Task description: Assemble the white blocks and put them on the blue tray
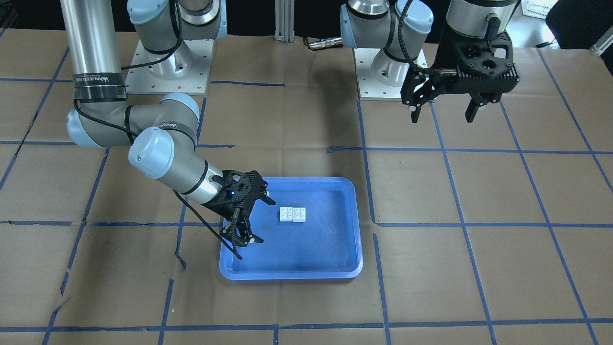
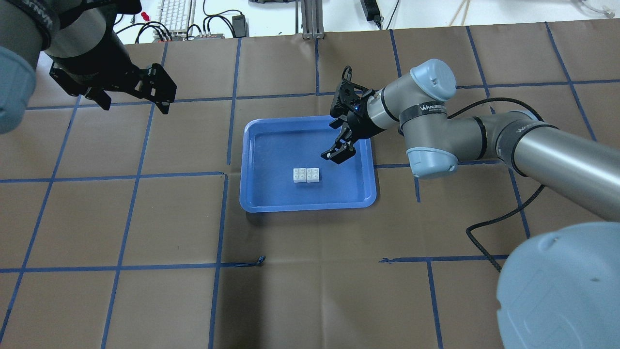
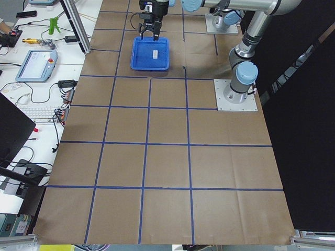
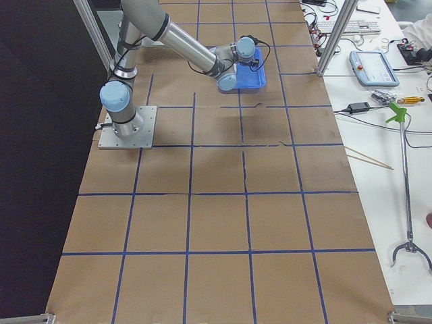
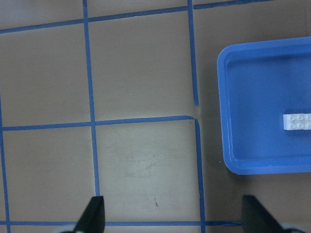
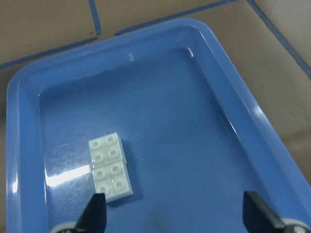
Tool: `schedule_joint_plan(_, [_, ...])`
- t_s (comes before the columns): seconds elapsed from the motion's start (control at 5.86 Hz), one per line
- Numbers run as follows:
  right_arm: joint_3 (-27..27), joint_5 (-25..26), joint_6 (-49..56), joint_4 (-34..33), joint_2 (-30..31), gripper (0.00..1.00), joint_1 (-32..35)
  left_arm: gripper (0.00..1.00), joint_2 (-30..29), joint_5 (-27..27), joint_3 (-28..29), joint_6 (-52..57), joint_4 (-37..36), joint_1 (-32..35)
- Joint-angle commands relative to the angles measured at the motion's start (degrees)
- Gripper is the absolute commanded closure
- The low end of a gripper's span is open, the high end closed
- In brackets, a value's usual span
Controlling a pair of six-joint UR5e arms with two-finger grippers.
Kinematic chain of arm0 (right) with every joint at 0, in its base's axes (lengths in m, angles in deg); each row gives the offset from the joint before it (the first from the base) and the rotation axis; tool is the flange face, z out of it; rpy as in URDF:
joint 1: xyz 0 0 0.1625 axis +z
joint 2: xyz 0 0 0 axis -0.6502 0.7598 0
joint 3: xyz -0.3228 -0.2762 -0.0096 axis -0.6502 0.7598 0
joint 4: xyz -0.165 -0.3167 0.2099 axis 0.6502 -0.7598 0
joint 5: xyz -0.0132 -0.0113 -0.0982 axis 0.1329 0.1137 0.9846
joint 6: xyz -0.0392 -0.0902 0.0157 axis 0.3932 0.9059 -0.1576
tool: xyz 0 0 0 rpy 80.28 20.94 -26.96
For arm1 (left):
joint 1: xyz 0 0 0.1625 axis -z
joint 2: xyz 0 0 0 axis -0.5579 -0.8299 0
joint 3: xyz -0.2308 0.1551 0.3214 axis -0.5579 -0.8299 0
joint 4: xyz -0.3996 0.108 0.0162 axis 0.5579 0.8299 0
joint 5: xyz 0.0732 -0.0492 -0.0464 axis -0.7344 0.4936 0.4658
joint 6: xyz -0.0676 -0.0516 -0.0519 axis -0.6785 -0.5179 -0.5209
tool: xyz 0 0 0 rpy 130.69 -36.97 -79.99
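Note:
The two white blocks (image 1: 293,213) lie side by side, touching, studs up, on the floor of the blue tray (image 1: 311,249). They also show in the overhead view (image 2: 306,175) and the right wrist view (image 6: 110,166). My right gripper (image 1: 262,219) is open and empty, hovering over the tray's edge beside the blocks, apart from them. My left gripper (image 1: 443,115) is open and empty, held high and far from the tray (image 2: 276,160). In the left wrist view the blocks (image 5: 297,121) sit at the right edge.
The table is covered in brown paper with a grid of blue tape lines (image 2: 135,174). Both arm bases (image 1: 170,72) stand at the robot's side of the table. Keyboard and cables (image 2: 174,14) lie beyond the far edge.

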State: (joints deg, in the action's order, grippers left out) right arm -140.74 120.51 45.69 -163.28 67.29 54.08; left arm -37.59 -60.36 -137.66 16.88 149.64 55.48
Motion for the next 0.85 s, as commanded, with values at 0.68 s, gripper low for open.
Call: schedule_joint_plan(0.68, [16.25,30.40,-53.11,43.68,11.69,0.00,-5.86,0.01,0.16,0.01,0.00,0.00,0.04,0.09])
